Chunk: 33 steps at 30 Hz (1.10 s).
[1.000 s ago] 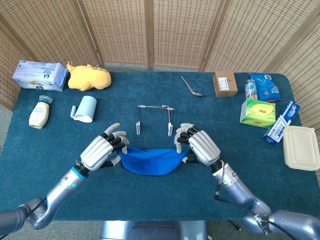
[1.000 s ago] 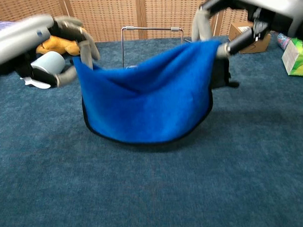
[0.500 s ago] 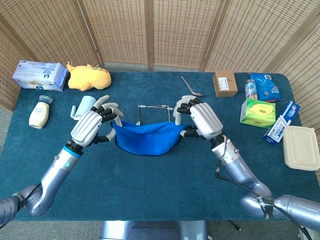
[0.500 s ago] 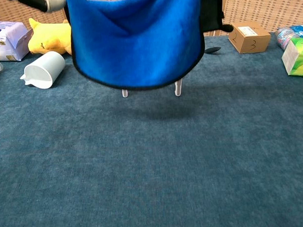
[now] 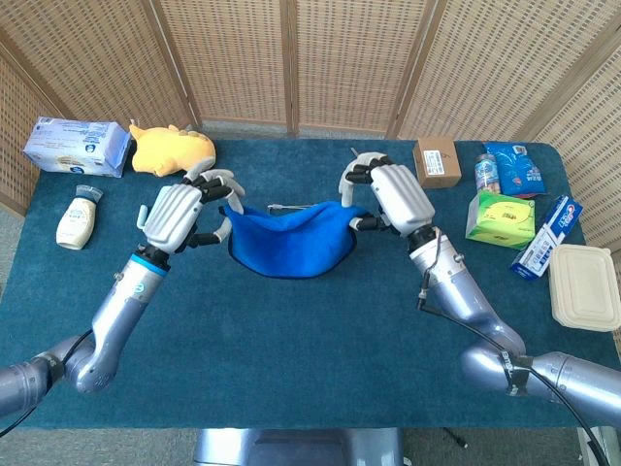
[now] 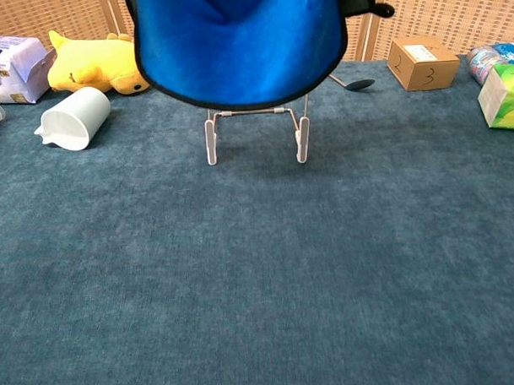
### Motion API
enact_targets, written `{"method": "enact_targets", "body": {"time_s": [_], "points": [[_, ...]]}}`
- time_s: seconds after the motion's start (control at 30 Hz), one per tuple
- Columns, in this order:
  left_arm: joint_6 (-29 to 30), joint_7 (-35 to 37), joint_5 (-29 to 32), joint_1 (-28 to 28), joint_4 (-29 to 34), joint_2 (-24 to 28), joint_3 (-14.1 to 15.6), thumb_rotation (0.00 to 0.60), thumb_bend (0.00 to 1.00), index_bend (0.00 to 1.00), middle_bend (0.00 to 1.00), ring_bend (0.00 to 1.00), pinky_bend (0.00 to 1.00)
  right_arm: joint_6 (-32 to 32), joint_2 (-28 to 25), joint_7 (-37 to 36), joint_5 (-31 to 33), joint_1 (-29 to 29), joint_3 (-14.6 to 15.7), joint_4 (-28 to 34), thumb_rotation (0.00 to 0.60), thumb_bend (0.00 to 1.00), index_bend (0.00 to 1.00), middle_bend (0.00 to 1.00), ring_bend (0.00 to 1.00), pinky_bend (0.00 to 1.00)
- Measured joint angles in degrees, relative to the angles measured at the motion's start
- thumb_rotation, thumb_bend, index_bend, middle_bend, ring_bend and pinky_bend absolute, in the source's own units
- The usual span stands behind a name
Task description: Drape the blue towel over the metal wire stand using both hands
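- Fingers first: left hand [image 5: 178,215] pinches the left top corner of the blue towel [image 5: 287,243]; right hand [image 5: 392,197] pinches the right top corner. Other fingers look loosely curled over the cloth, but from the head view we can't tell exactly which ones bear on it.
- Towel hangs stretched betw. both hands, sagging in the middle, clear of the table [image 5: 291,340]. In the chest view it fills the top of the frame, its dark-edged hem hanging just above the stand's lower crossbar.
- Metal wire stand [image 6: 255,133]: only feet and lower bar show in the chest view; the top rail peeks out behind the towel's upper edge in the head view.
- Change vs. a sec ago: we've carried the towel up and away from us, from low near the table edge to over the stand; hem is higher now and the stand's base is uncovered.
- Meaning: lift and approach look about done. Towel seems level with or just in front of the top rail, prob. not yet resting on it.
- Next, as we judge it: push a bit further so the cloth straddles the rail, lower evenly, then let go w/ both hands.
- Risk: uneven release lets it slide off one side, or a drag tips the light stand.
- Nearby, untouched: white cup [image 6: 73,119], yellow plush toy [image 6: 92,63], spoon [image 6: 355,84], cardboard box [image 6: 420,63].
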<state>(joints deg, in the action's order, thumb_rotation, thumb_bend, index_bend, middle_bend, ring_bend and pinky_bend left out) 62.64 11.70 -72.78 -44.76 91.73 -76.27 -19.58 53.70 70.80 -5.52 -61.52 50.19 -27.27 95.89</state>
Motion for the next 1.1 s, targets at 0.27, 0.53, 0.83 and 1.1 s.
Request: {"method": "enact_targets", "body": {"time_s": [0.27,0.53,0.83,1.1], "points": [[-2.08,-0.10,3.86,-3.05,-4.66,-2.75,-2.95,0.600,0.58,0.79,0.40,0.25,0.07,-2.78,0.23,0.57,3.39,3.12,-1.31,-4.34,0.600,0.41,1.00,0.50,0.31,0.23],[-3.89,-0.12,6.18,-6.17,-11.72,-7.00,-4.41,0.600,0.58,0.79,0.40,0.24,0.07,-5.92,2.19,1.65,7.28,6.80,-1.53,-10.50,0.600,0.41,1.00,0.50,0.31,0.23],[-5.88,0.56,8.07,-8.12,-18.09,-10.63,-4.75,0.600,0.58,0.79,0.40,0.24,0.07,-7.78,3.82,2.56,9.40,8.67,-0.54,-14.75,0.600,0.41,1.00,0.50,0.31,0.23],[-7.11,1.39,8.37,-9.24,-22.02,-13.19,-4.43,0.600,0.58,0.79,0.40,0.24,0.07,-8.95,5.82,2.70,10.03,9.68,0.64,-17.87,0.600,0.41,1.00,0.50,0.31,0.23]]}}
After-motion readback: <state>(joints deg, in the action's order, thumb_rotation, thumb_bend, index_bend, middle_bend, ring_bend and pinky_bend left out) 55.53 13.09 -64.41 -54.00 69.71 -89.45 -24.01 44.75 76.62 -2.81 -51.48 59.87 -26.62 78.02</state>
